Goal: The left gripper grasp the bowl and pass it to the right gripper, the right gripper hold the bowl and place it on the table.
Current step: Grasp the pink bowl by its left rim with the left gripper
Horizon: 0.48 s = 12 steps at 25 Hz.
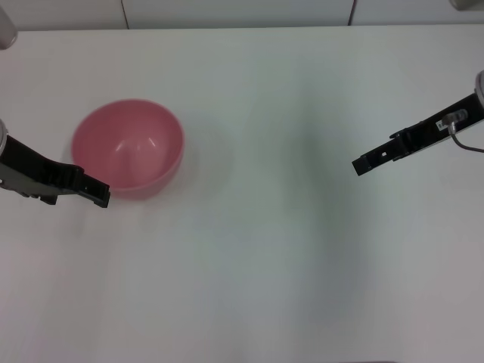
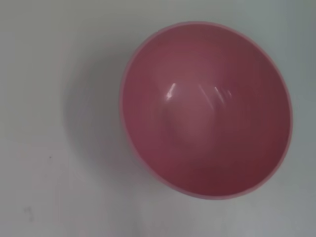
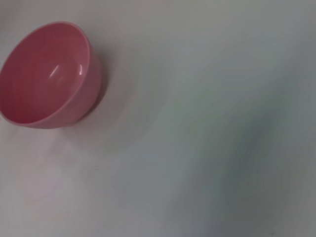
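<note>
1. Left gripper (image 1: 102,195): I see it at the table's left side, tip just beside the near-left rim of the bowl. It holds nothing. I can't tell from these views how far its jaws are parted.
2. Pink bowl (image 1: 128,147): upright and empty on the white table (image 1: 249,265), left of centre. The left wrist view looks straight down into it (image 2: 205,108); the right wrist view shows it far off (image 3: 47,74).
3. Handling, my read: rigid, glossy, probably light plastic or melamine, so slippery. The deep curved wall gives no flat face. I'd pinch the rim, one finger inside and one outside, on the side nearest the left gripper, leaving the far rim free for the handover.
4. Right gripper (image 1: 361,164): hanging over the table's right side, well apart from the bowl, carrying nothing. Jaw opening not readable.
</note>
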Motion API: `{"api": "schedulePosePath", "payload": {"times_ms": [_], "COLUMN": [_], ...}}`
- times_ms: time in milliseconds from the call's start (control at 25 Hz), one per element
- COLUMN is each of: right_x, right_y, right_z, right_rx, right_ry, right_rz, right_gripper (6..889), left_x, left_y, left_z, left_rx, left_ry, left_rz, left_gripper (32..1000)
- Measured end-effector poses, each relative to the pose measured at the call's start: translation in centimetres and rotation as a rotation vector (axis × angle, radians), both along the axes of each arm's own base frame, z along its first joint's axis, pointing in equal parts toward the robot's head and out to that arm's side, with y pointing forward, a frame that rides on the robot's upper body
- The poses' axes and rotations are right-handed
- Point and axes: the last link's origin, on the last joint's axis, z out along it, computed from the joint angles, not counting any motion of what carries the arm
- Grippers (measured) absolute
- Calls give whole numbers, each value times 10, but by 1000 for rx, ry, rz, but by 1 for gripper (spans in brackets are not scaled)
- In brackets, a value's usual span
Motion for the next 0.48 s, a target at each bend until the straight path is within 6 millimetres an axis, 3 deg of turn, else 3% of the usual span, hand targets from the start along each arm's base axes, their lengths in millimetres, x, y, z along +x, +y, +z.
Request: {"api": "schedulePosePath", "payload": {"times_ms": [480], "right_x": [0], "right_y": [0], "right_z": [0], "right_rx": [0], "right_ry": [0], "right_rz": [0], "right_gripper": [877], "left_x": [20], "left_y": [13], "left_z": [-5], "left_rx": [-22], "left_ry": [0], "left_rz": [-50], "left_gripper": [885]}}
